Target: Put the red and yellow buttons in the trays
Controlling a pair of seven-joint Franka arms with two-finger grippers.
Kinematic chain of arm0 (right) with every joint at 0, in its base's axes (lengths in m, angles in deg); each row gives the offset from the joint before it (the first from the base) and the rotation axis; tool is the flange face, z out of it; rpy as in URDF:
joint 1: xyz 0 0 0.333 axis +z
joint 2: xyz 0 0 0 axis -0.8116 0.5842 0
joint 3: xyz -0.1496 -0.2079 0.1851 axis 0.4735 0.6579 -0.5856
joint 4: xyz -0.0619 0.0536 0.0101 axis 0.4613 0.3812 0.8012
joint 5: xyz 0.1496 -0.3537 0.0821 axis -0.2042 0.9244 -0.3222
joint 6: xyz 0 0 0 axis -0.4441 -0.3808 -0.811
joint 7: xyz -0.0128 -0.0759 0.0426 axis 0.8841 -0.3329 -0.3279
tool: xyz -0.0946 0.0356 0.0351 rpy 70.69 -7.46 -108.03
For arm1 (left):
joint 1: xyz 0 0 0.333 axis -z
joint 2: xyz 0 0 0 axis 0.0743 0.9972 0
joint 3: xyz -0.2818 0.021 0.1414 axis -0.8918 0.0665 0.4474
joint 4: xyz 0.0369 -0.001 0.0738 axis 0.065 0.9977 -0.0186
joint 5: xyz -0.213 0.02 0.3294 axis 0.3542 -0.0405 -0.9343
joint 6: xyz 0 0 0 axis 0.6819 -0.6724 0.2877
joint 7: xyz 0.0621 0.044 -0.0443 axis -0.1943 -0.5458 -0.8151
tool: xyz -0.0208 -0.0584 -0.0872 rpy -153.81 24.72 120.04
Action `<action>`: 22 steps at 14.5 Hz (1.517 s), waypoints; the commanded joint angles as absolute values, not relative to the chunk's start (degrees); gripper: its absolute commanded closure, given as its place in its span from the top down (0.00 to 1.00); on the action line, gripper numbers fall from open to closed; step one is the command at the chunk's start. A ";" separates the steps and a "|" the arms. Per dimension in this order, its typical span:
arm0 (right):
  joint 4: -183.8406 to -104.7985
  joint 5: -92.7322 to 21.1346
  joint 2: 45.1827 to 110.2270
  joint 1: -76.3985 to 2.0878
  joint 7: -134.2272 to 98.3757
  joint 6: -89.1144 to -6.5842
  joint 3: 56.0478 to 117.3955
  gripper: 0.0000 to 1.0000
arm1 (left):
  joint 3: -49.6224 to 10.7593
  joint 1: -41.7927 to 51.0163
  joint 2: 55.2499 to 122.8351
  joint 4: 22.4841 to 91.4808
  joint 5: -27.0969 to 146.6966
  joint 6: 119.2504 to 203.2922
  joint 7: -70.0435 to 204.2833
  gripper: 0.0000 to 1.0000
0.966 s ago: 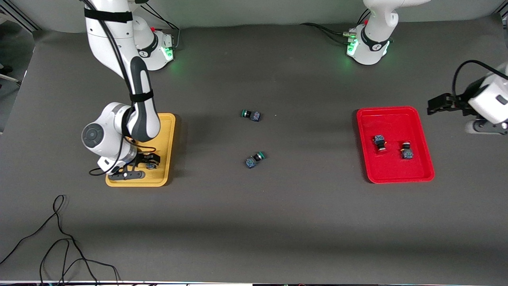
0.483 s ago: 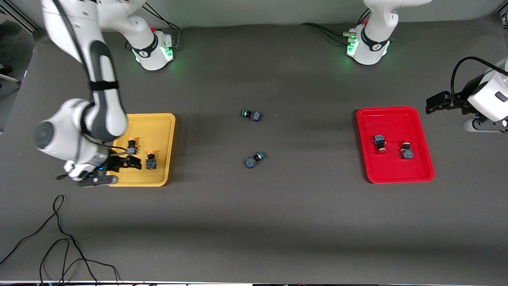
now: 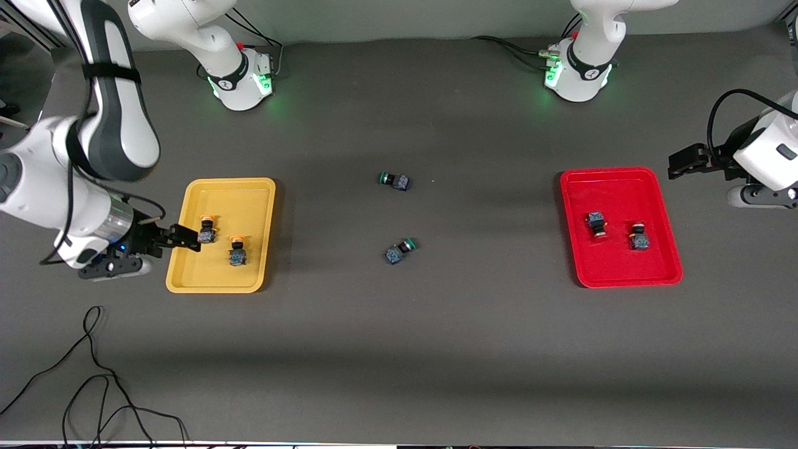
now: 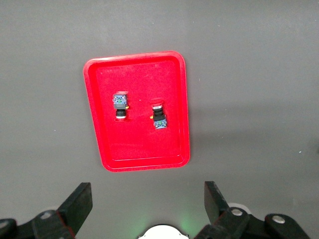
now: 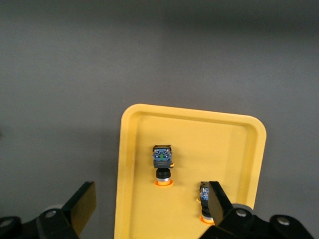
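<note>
Front view: two trays on the surface (image 3: 399,349). The yellow tray (image 3: 255,193) holds two yellow-capped buttons (image 3: 206,228) (image 3: 236,249); the red tray (image 3: 614,268) holds two red-capped buttons (image 3: 596,224) (image 3: 638,237). Two green-capped switches (image 3: 394,180) (image 3: 399,249) lie between the trays. The right tool (image 3: 184,238) hangs over the yellow tray's edge; the left tool (image 3: 686,163) waits off the red tray.
Left wrist view: left tool (image 4: 144,209) spread, empty, beside the red tray (image 4: 99,99).
Right wrist view: right tool (image 5: 149,206) spread, empty, over the yellow tray (image 5: 130,199)
</note>
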State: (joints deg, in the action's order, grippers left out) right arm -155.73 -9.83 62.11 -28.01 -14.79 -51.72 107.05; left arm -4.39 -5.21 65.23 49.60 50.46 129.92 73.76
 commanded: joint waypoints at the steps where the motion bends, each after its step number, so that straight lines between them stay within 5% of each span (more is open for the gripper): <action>1: -156.57 -5.38 54.26 -36.73 -19.52 -47.91 97.31 1.00 | -3.74 -4.17 65.44 48.94 50.54 129.54 73.84 1.00; 3: -155.61 -2.92 50.21 -41.58 -20.93 -43.96 92.62 1.00 | -3.83 -4.09 65.53 48.94 50.54 129.36 73.83 1.00; 9: -144.36 1.30 50.02 -43.36 -21.02 -28.31 91.73 1.00 | -3.83 -4.09 65.79 48.85 50.46 128.92 74.01 1.00; 22: -143.21 0.87 51.78 -44.32 -27.70 -24.87 89.27 1.00 | -3.74 -4.17 65.79 48.76 50.02 129.19 73.66 1.00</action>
State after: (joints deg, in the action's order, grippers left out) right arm -144.85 0.23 51.36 -43.19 -26.25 -26.53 90.35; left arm -4.29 -4.85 65.73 49.66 50.39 129.77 73.79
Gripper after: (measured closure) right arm 0.000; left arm 0.000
